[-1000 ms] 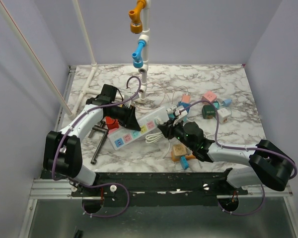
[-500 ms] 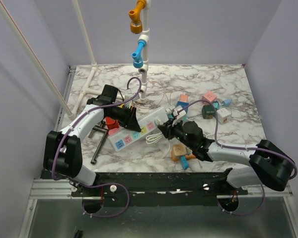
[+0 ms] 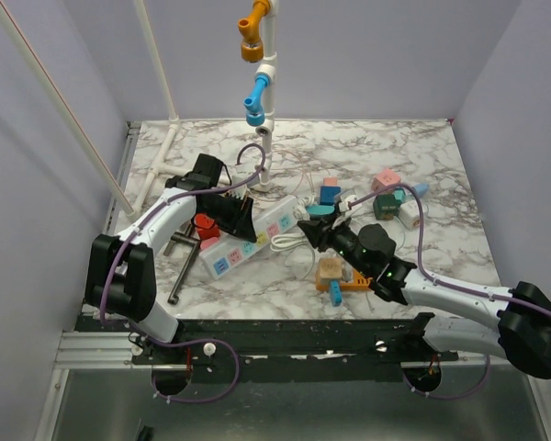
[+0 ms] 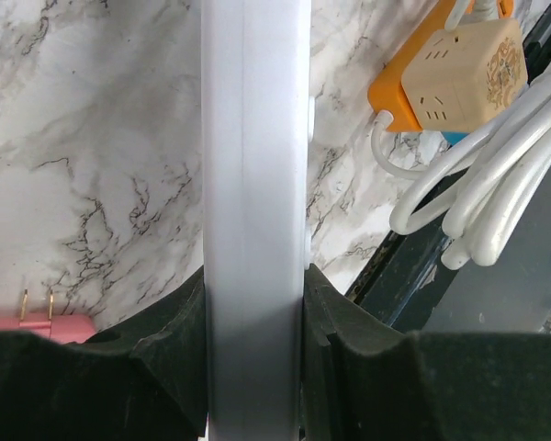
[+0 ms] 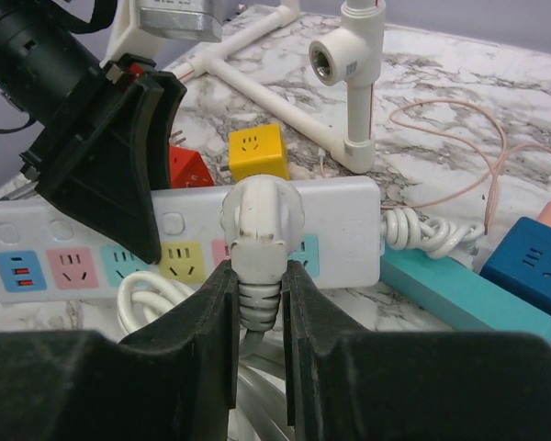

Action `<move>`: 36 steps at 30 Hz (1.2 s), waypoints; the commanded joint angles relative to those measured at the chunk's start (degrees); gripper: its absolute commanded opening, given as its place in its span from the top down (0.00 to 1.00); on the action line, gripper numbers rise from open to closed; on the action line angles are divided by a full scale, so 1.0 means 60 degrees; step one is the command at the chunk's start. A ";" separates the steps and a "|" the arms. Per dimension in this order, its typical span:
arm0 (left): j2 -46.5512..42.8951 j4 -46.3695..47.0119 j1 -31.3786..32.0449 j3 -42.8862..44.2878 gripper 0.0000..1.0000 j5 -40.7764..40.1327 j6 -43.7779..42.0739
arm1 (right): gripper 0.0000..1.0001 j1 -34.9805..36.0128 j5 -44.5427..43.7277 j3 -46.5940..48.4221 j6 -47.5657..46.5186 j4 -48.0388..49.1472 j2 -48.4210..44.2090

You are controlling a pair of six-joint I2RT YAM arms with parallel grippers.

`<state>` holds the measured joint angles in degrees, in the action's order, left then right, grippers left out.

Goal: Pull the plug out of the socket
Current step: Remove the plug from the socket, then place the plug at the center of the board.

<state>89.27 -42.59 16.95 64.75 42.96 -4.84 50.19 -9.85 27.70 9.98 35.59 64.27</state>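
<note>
Held the white plug (image 5: 260,220) pinched at its ribbed neck between the fingers of the right gripper (image 5: 260,280), shut narrow around it. Pinned the power strip (image 3: 248,237) with the left gripper (image 3: 240,217), clamped across the white body about mid-length. Lay diagonally, that strip, left of centre on the marble counter (image 3: 422,165), blue-outlet end near and left, other end reaching toward the middle.

Differed from half a second back mainly on the right side. Had drawn the right gripper off the strip's far-right end toward the near right, with the arm stretched higher and longer across the counter. Showed a slim gap from overhead between gripper tip and strip, where the two had sat hard together. Found the teal bar (image 3: 320,209) and the blue cube (image 3: 329,193) shifted too, lying just beyond the gripper.

Read all this as the plug out of its outlet, or very nearly. Floated in front of the row of pastel outlets in the right wrist view, prongs hidden behind the head, so could not confirm it outright. Kept the strip in the same spot under the left gripper, which suggests the hold-down did its job while the pull was made. Left, most likely, only carrying the plug clear of the coiled white cord (image 3: 285,244) and releasing.
</note>
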 commanded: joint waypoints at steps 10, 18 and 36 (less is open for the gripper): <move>-0.0280 -0.0080 -0.0042 0.0162 0.32 -0.0799 -0.0744 | 0.99 0.0029 0.0730 0.0635 0.0389 -0.0989 -0.0648; -0.1458 -0.0983 -0.0077 0.0672 0.02 -0.0837 -0.1707 | 0.99 0.0055 0.1581 0.0873 0.0852 -0.1135 -0.0362; -0.3669 -0.3405 -0.0803 0.1638 0.02 0.0128 -0.2899 | 0.66 0.2036 0.2299 0.2196 0.1292 -0.1070 0.3793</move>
<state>69.60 -59.59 12.36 73.82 42.06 -20.29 61.78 2.39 38.35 15.81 26.09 82.74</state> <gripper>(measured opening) 0.982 0.260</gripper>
